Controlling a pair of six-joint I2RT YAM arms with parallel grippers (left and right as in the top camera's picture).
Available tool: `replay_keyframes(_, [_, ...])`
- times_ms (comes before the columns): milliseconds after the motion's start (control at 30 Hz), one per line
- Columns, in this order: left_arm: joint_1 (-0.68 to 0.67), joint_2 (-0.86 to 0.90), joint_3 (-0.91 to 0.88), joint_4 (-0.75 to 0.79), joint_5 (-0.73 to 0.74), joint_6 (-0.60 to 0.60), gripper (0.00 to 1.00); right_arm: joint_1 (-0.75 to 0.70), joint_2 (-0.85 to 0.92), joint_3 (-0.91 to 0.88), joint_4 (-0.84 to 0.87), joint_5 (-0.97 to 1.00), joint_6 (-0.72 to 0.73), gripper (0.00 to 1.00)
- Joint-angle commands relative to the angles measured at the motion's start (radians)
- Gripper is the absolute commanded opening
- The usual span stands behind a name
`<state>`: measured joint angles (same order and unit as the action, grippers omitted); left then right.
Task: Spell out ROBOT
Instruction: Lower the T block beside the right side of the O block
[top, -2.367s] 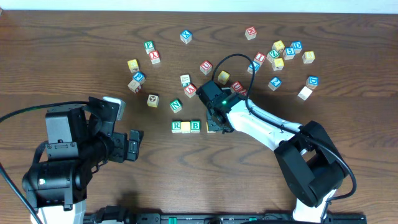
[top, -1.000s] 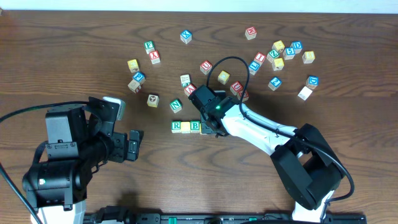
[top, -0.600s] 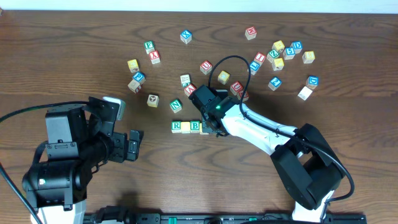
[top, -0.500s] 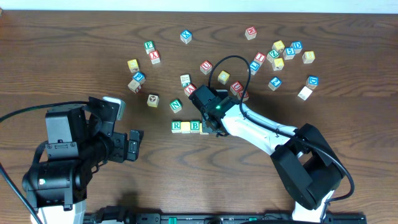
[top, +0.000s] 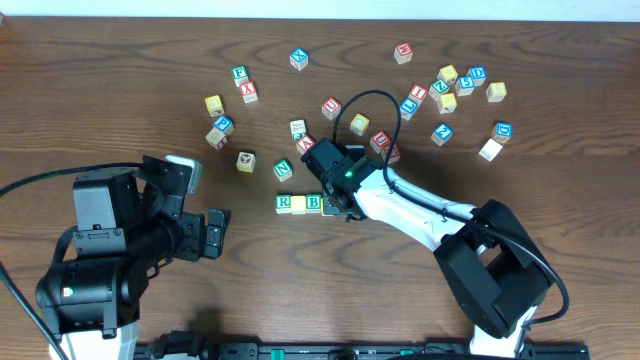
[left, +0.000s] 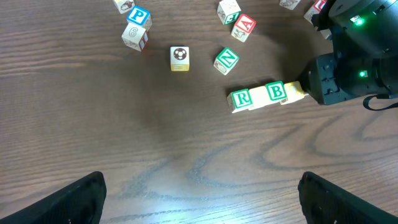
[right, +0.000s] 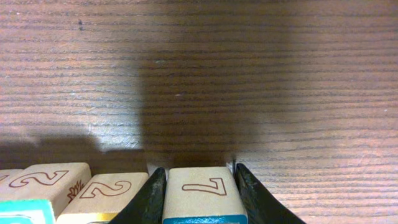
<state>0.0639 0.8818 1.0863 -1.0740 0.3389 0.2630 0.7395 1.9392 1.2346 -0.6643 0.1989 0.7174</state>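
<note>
A row of blocks lies mid-table: R (top: 284, 203), a yellow block (top: 299, 203) and B (top: 314, 203). The left wrist view shows the same R (left: 240, 98) and B (left: 276, 92). My right gripper (top: 338, 198) is opening around a block (right: 199, 190) with a 7 on its visible side, set down at the right end of the row, touching B. The block's top letter is hidden. The block is hidden in the left wrist view (left: 295, 92). My left gripper (left: 202, 199) is open and empty, over bare table at the front left (top: 213, 233).
Loose blocks lie behind the row: N (top: 283, 170), A (top: 306, 143), U (top: 331, 108) and a yellow one (top: 359, 123). A cluster sits at the back right (top: 450, 85), another at the back left (top: 225, 100). The right arm's cable loops over the blocks.
My right gripper has moved left with its block, from a gap right of B to touching the row's end. It has stayed there for the last second. The left arm has not moved.
</note>
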Motion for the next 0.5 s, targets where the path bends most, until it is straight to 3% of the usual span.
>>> replay_keyframes(0, [0.005,-0.001,0.008,-0.003,0.011,0.01,0.97,0.008,-0.021,-0.003,-0.001,0.032,0.012,0.32])
replay_keyframes(467, [0.005,-0.001,0.008,-0.002,0.012,0.01,0.97,0.008,-0.021,-0.003,0.003,0.043,0.012,0.36])
